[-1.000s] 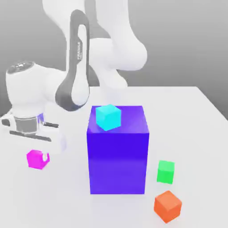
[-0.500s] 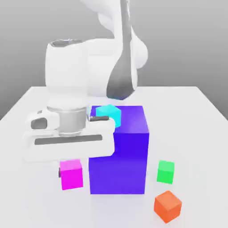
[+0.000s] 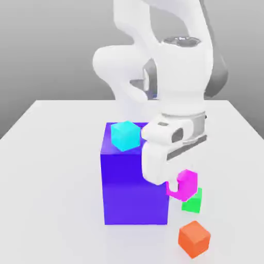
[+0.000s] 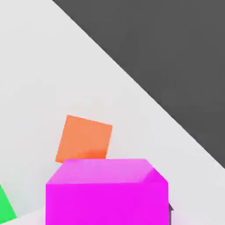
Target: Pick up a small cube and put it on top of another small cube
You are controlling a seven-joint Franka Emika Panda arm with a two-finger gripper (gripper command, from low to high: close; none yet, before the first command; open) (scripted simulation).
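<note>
My gripper (image 3: pixel 180 188) is shut on the small magenta cube (image 3: pixel 185 183), which hangs in the air nearly over the orange cube, in front of the small green cube (image 3: pixel 193 202) on the white table. From the hand view the magenta cube (image 4: pixel 107 191) looms large, and a corner of the green cube (image 4: pixel 5 206) peeks in beside it.
A big blue-violet block (image 3: pixel 135 178) stands directly to the exterior view's left of the held cube, with a cyan cube (image 3: pixel 126 135) on its top. An orange cube (image 3: pixel 194 238) lies on the white table (image 3: pixel 51 170) in front of the green one, also seen as the orange cube (image 4: pixel 84 138).
The arm has swung from the exterior view's left, across the front of the big block, to the right, carrying the magenta cube to nearly above the orange cube.
</note>
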